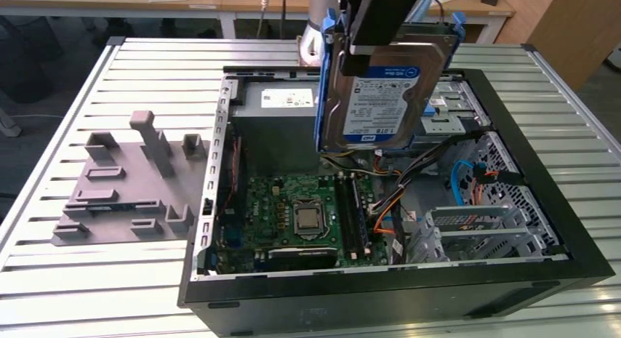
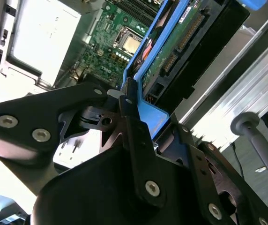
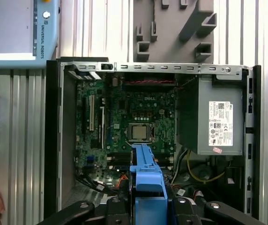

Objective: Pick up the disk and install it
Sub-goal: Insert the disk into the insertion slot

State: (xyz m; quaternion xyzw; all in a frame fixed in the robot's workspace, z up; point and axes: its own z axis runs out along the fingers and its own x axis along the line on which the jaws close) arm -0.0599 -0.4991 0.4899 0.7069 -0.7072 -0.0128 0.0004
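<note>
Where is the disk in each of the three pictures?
Exterior view: the disk hangs above the open computer case, clamped by the gripper.
First wrist view: its blue frame, edge-on, in front of the motherboard.
Second wrist view: its green underside, beside the gripper's links.
Shared landmark: the silver processor.

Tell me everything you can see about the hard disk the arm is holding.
The flat rectangular grey-metal disk hangs nearly upright above the open black computer case. A blue-and-white label sits on one face, a green circuit board on the other; a blue plastic frame edges it. The black pincer is shut on its upper end.
</note>
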